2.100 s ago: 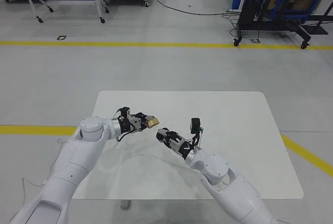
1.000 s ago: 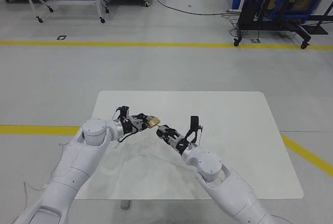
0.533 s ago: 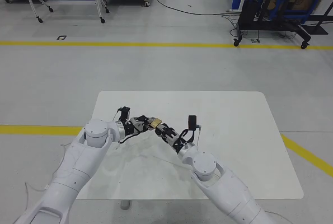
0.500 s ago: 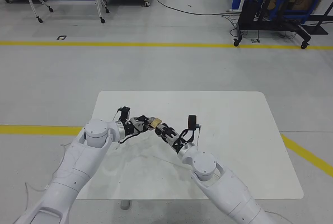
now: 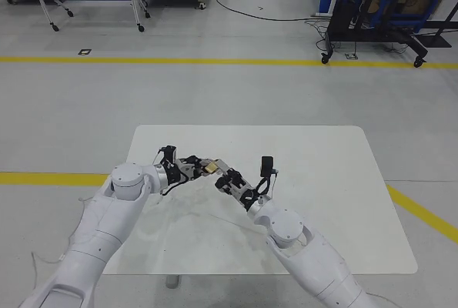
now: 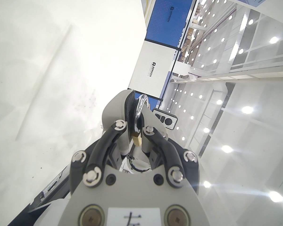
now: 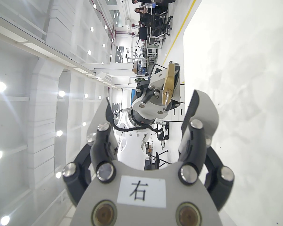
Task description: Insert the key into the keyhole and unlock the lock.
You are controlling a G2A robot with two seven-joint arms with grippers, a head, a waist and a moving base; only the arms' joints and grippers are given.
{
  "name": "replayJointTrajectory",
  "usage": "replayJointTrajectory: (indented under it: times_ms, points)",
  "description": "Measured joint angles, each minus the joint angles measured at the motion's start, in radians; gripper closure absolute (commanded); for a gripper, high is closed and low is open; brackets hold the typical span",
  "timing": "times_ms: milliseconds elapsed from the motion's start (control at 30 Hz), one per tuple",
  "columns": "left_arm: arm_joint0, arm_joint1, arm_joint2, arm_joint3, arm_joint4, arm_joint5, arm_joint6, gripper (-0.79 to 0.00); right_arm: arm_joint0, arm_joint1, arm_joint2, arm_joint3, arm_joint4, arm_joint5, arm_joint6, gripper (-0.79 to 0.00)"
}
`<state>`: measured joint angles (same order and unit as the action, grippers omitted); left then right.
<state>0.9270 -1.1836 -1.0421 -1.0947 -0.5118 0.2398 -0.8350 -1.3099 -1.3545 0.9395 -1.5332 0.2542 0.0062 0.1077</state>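
My left tool (image 6: 136, 118) is pinching the brass lock (image 7: 169, 81) and holds it above the white surface (image 5: 329, 154), toward 10 o'clock from the surface's middle. My right tool (image 7: 153, 104) sits just at 4 o'clock of the lock, fingers spread and gripping nothing, facing the keyhole end. A silvery bit (image 7: 166, 104) juts out there; I cannot tell whether it is the key. The left tool's fingers flank the lock body. On the floor beyond the surface are a yellow line (image 5: 175, 59) at 12 and a dark cart (image 5: 375, 31) at 1.
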Motion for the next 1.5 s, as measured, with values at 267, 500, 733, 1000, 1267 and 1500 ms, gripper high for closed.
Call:
replayJointTrajectory:
  times_ms: [267, 500, 733, 1000, 1267, 1500]
  points:
    - [0.012, -0.001, -0.025, -0.015, -0.015, -0.146, -0.020, 0.000, -0.006, 0.000, 0.000, -0.013, 0.018, -0.012, 0.019, -0.785]
    - [0.045, 0.005, -0.067, -0.034, -0.047, -0.298, -0.061, 0.000, -0.035, 0.012, 0.062, -0.031, 0.207, -0.114, 0.299, -0.323]
    - [0.057, 0.005, -0.078, -0.043, -0.047, -0.326, -0.071, 0.000, -0.024, 0.015, 0.092, -0.003, 0.309, -0.068, 0.396, -0.246]
    - [0.062, 0.005, -0.084, -0.048, -0.043, -0.337, -0.076, 0.000, 0.014, 0.003, 0.070, 0.046, 0.345, -0.055, 0.383, -0.209]
    - [0.067, 0.004, -0.088, -0.053, -0.039, -0.342, -0.080, 0.000, 0.035, -0.005, 0.060, 0.081, 0.368, -0.056, 0.382, -0.102]
    - [0.070, 0.003, -0.089, -0.058, -0.032, -0.353, -0.082, 0.000, 0.050, -0.009, 0.067, 0.106, 0.415, -0.035, 0.404, 0.000]
